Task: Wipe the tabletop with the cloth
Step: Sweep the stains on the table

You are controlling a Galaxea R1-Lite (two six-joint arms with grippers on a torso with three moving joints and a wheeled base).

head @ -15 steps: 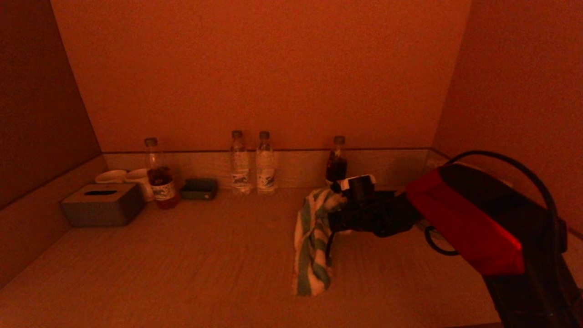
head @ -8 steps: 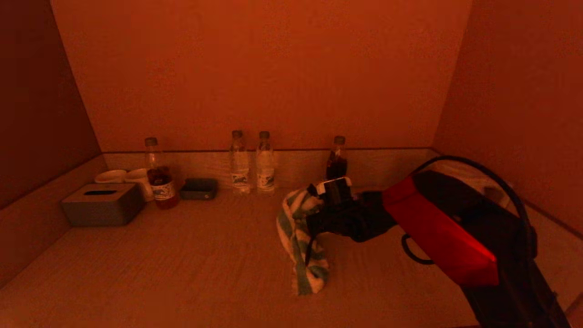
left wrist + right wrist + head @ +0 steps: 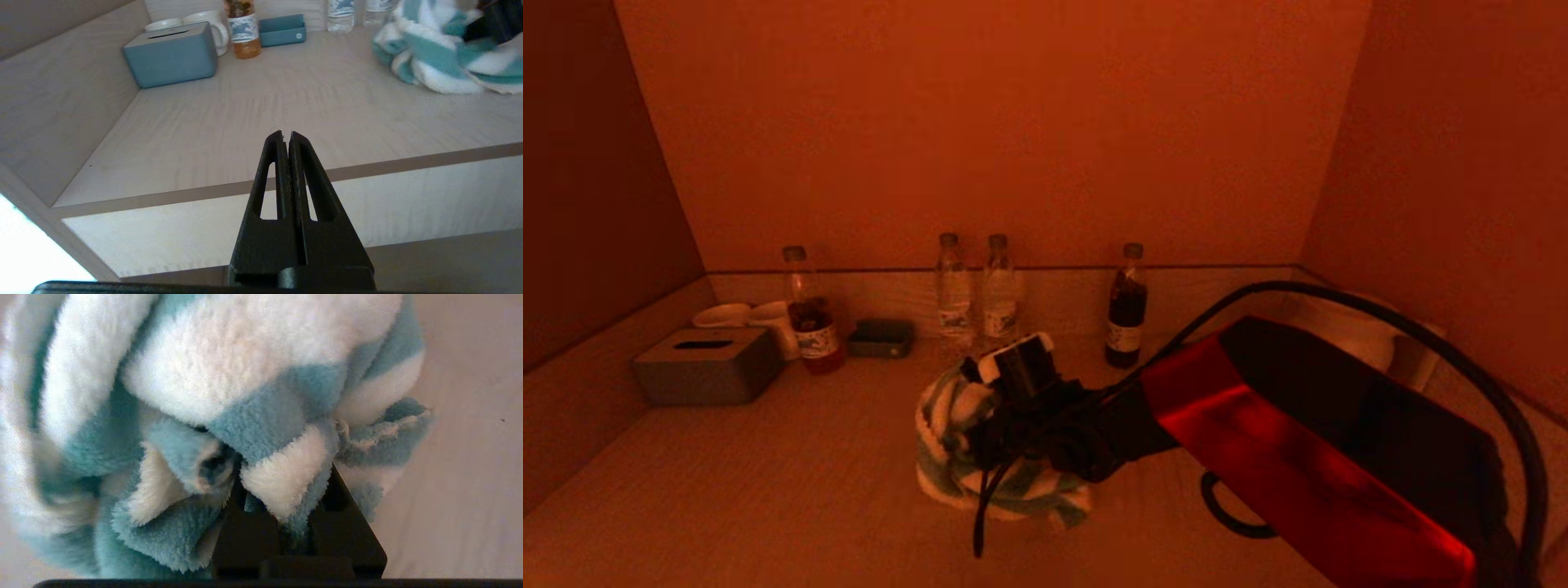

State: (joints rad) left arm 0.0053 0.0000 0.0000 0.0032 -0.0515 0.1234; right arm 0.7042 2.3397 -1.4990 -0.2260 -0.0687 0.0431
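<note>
Now, right tool (image 3: 980, 416) out over the middle of the surface (image 3: 768, 490), pinched tight on the cloth (image 3: 947, 457). Cloth bunched in a soft heap of white and blue-green stripes, resting on the surface and pressed under the tool. Up close in the right wrist view, fluffy folds of the cloth (image 3: 212, 416) wrapped all around the right tool (image 3: 282, 522), with a bit of it squeezed between the two black fingers. Red and black arm reaching in from the right side.

Left tool (image 3: 286, 136) parked low by the front edge of the surface (image 3: 245, 114), fingers pressed together with nothing in them. Cloth (image 3: 433, 57) well apart from it, off toward the back.

Along the back wall, a row of small things: a tissue box (image 3: 707, 366) at the far left, two white cups (image 3: 756, 320) just behind it, a bottle with dark drink (image 3: 809, 314) beside the cups, a small flat box (image 3: 880, 337), two clear water bottles (image 3: 972, 290) standing side by side, and one more dark bottle (image 3: 1127, 306) further right. All bottles upright.
</note>
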